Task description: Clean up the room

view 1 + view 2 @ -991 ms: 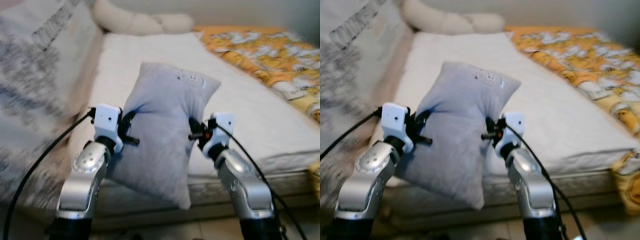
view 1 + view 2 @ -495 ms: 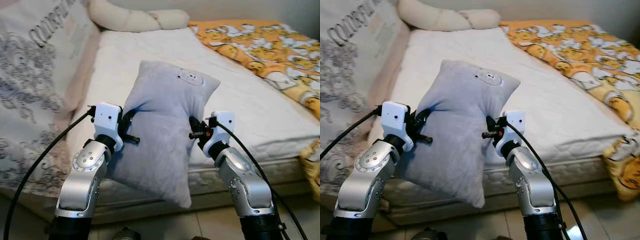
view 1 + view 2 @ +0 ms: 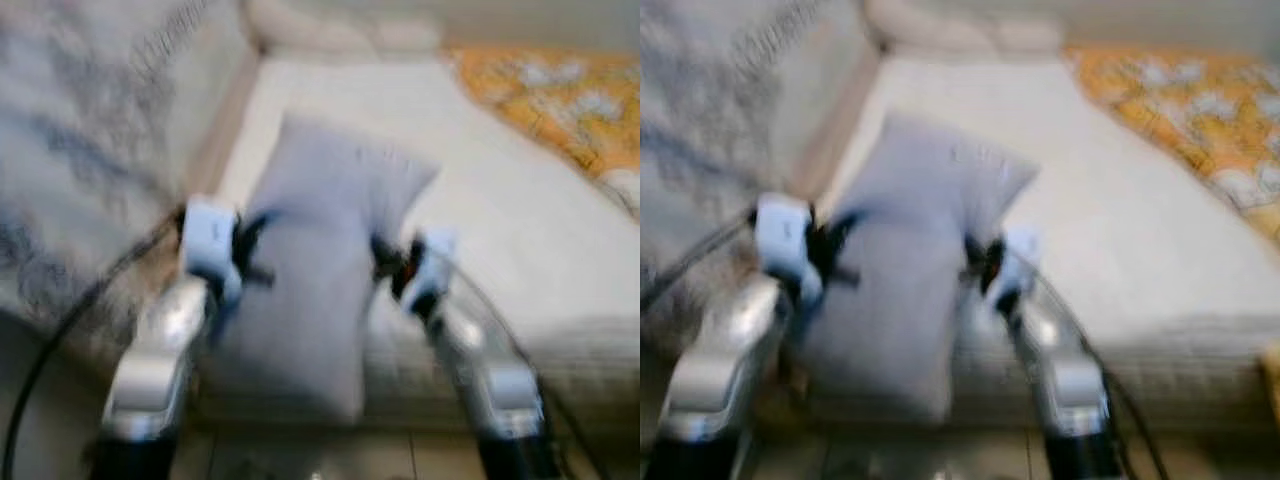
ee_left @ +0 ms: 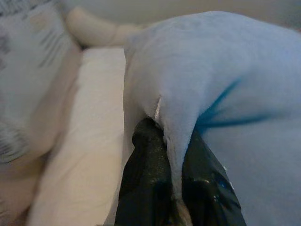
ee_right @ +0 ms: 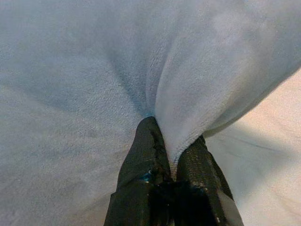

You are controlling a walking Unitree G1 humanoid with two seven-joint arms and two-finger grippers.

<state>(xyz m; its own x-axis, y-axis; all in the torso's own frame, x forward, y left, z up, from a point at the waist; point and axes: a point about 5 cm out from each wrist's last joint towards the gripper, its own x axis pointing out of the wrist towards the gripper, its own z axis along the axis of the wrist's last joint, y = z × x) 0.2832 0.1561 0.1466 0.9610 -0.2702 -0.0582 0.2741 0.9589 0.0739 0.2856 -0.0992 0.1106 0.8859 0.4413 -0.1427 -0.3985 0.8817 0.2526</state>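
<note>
Item: one grey pillow [image 3: 320, 270], held in the air between both arms, in front of the near edge of the bed [image 3: 540, 250]. Position relative to grippers: the left gripper [image 4: 174, 155] takes the pillow's left side and the right gripper [image 5: 171, 155] takes its right side, at about the same height and roughly midway along its length, so the pillow lies directly between them and neither arm is the nearer. Long axis: close to upright, tilted slightly, the upper corner over the white mattress [image 3: 1110, 200] and the lower corner hanging below the mattress edge toward the floor. Jaw state: in each wrist view the two black fingers are closed together on a pinched fold of the pillow's fabric, which bunches into creases that radiate from the grip. Appearance: pale grey-blue, soft short-pile cover, plump and loosely filled, sagging a little below the grip line; any marking on the upper face is too blurred to read. Surroundings: a large patterned cushion [image 3: 90, 160] leans along the left side of the bed, a long cream bolster [image 4: 94, 30] lies at the head, and an orange printed blanket [image 3: 1200, 110] covers the far right. Head views are motion-blurred. Judgement: the coming placement turns on swinging the upper end forward over the mattress.
</note>
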